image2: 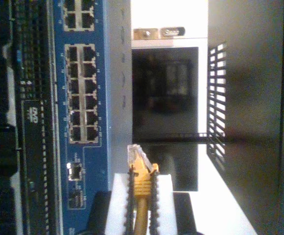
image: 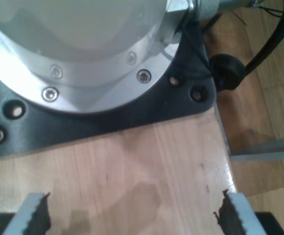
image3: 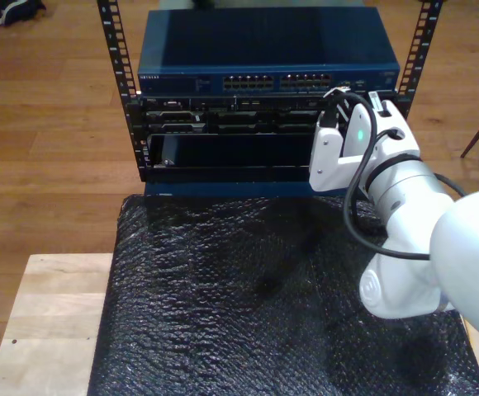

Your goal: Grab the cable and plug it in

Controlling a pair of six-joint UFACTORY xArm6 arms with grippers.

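- Wood floor [image3: 49, 124] surrounds a rack [image3: 264, 91]; black bubble wrap [image3: 248, 305] covers the table [image3: 49, 322] at the exterior view's bottom.
- My second gripper [image2: 141, 205] is clamped on the cable [image2: 141, 183], whose long axis runs along the fingers, plug [image2: 134, 155] toward the blue switch [image2: 81, 98], short of its ports.
- My first gripper [image: 132, 213] is spread wide, holding nothing, over bare wood beside an arm base [image: 83, 54].

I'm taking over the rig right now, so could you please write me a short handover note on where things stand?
My second tool: shut on the cable, its clear plug sticking out ahead of the fingers, up at the rack.
My first tool: open, holding nothing, over a wooden surface beside an arm base.
Done: cable grabbed and brought to the blue switch.
Left: line the plug up with a port and push it in.
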